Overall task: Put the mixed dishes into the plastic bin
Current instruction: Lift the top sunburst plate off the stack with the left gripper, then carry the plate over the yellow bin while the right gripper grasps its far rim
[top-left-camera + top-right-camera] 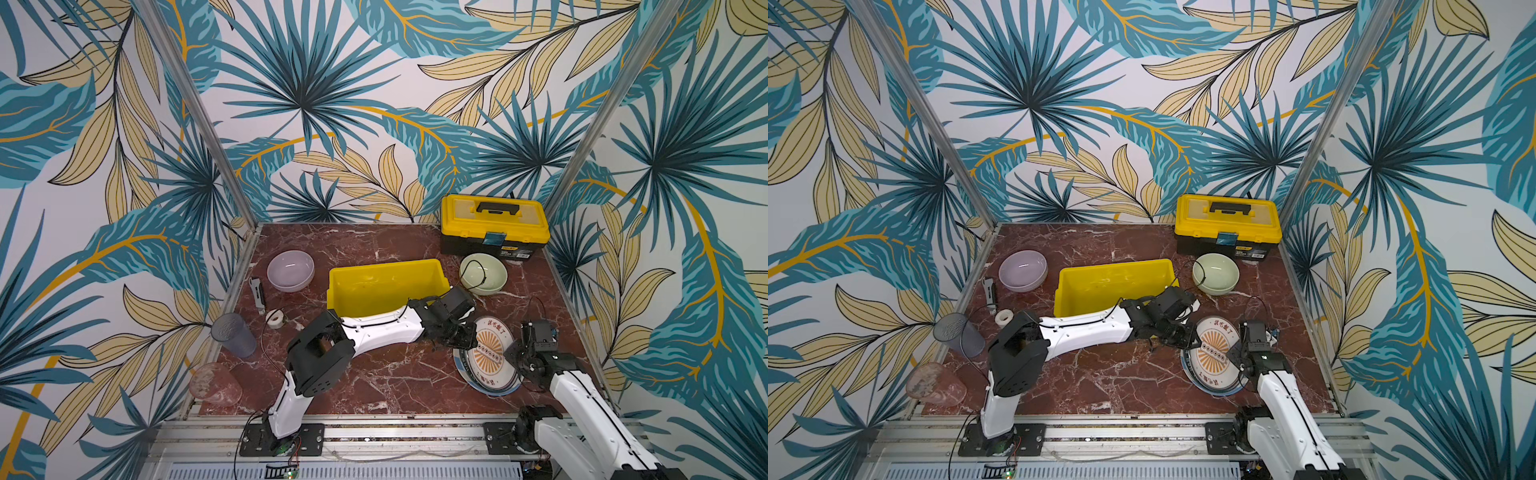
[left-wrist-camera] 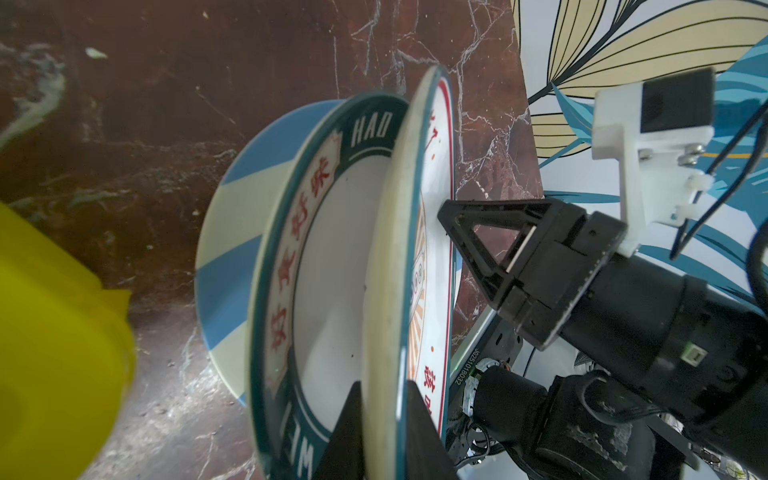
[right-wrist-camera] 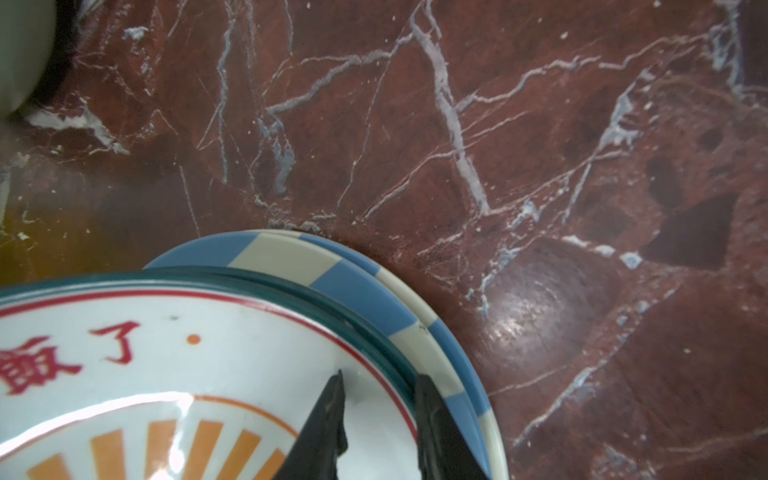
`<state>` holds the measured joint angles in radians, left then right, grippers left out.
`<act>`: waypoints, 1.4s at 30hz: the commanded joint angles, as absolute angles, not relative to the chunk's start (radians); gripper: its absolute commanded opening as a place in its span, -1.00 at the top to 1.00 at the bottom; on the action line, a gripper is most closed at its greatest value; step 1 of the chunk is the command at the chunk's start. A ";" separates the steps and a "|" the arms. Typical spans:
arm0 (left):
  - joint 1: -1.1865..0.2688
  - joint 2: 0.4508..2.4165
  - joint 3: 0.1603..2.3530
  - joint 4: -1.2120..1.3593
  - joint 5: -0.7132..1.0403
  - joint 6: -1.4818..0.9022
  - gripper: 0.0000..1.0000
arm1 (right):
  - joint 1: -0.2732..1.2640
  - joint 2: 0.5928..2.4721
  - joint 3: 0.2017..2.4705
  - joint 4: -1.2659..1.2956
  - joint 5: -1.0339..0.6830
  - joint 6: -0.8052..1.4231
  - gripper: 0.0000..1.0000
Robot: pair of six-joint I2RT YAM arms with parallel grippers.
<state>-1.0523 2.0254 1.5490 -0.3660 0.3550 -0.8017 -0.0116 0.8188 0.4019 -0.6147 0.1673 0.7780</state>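
Three plates are stacked at the right front. The orange sunburst plate [image 1: 484,347] [image 3: 166,374] is tilted up off the dark lettered-rim plate [image 2: 299,249], which lies on the blue-white striped plate [image 2: 232,257] [image 3: 353,291]. My left gripper [image 2: 382,388] [image 1: 467,338] is shut on the sunburst plate's rim, one finger on each face. My right gripper [image 3: 380,376] [image 1: 514,353] stands narrowly open, one finger on the plate's face and one outside its rim. The yellow plastic bin [image 1: 386,266] [image 1: 1113,266] holds nothing. A lilac bowl [image 1: 290,270], a pale green bowl [image 1: 483,273] and two clear tumblers [image 1: 233,334] [image 1: 215,384] rest on the table.
A yellow-and-black toolbox [image 1: 494,224] stands at the back right, just behind the green bowl. A tape roll [image 1: 275,319] and a small grey tool [image 1: 258,293] lie left of the bin. The left arm stretches across the bin's front. Walls close in on three sides.
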 commanded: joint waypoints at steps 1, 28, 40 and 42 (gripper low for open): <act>-1.057 2.031 1.532 -0.281 0.431 -0.792 0.72 | 0.000 0.787 0.421 -0.691 0.121 0.785 0.28; -0.812 1.824 1.509 -0.352 0.628 -0.718 1.00 | 0.000 0.738 0.857 -0.774 -0.043 0.477 -0.21; -0.560 1.631 1.491 -0.553 0.831 -0.562 1.00 | 0.028 0.915 0.893 -0.434 -0.599 0.468 -0.14; -0.537 1.607 1.470 -0.560 0.852 -0.552 1.00 | 0.071 0.932 0.893 -0.383 -0.598 0.483 -0.13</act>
<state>-0.5510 1.6585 1.4876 -0.5396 0.7517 -0.6033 0.0322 0.9188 0.8783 -0.5045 -0.4709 0.4717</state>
